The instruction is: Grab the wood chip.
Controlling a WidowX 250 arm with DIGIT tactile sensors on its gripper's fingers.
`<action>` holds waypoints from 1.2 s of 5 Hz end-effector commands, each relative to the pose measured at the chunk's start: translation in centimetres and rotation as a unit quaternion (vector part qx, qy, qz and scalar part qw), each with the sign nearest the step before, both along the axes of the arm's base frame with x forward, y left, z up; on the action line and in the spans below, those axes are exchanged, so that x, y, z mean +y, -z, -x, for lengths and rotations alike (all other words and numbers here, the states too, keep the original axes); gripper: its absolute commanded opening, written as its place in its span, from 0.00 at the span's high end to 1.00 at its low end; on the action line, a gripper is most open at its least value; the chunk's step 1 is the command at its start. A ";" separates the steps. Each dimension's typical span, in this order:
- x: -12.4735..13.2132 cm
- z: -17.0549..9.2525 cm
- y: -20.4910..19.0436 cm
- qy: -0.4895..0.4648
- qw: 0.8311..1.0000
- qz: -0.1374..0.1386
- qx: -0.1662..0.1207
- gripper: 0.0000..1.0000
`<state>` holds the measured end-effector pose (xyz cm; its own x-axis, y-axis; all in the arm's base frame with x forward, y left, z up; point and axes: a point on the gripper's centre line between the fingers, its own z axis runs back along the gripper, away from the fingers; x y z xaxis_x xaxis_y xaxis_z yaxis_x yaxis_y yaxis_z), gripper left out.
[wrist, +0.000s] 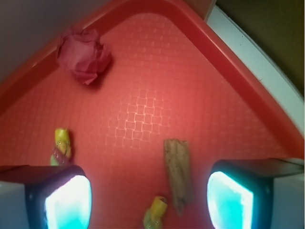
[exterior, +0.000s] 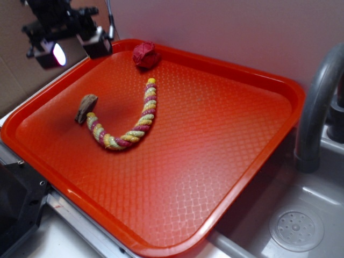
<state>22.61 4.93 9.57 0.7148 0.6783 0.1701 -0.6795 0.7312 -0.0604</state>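
The wood chip (exterior: 85, 107) is a small brown-grey sliver lying flat on the orange tray (exterior: 215, 140), touching or nearly touching one end of the rope. In the wrist view the wood chip (wrist: 178, 174) lies lengthwise between the two fingers, nearer the right one, its pointed end toward the camera. My gripper (exterior: 75, 45) hangs high over the tray's back left corner, well above the chip. The gripper (wrist: 148, 202) is open, with nothing between its glowing pads.
A yellow-and-pink twisted rope (exterior: 137, 122) curves across the tray; its two ends (wrist: 62, 145) (wrist: 155, 213) show in the wrist view. A dark red wrinkly ball (exterior: 146, 55) (wrist: 84, 56) sits by the tray's back rim. A sink with a grey faucet (exterior: 317, 107) lies to the right.
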 end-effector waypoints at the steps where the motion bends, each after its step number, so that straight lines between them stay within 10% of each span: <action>1: 1.1 0.2 2.6 0.036 0.999 0.008 -0.012 0.00; 6: 2.9 0.3 6.2 0.051 0.998 -0.010 0.018 0.00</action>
<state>21.56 7.80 3.00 0.7989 0.5864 0.1340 -0.5902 0.8072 -0.0137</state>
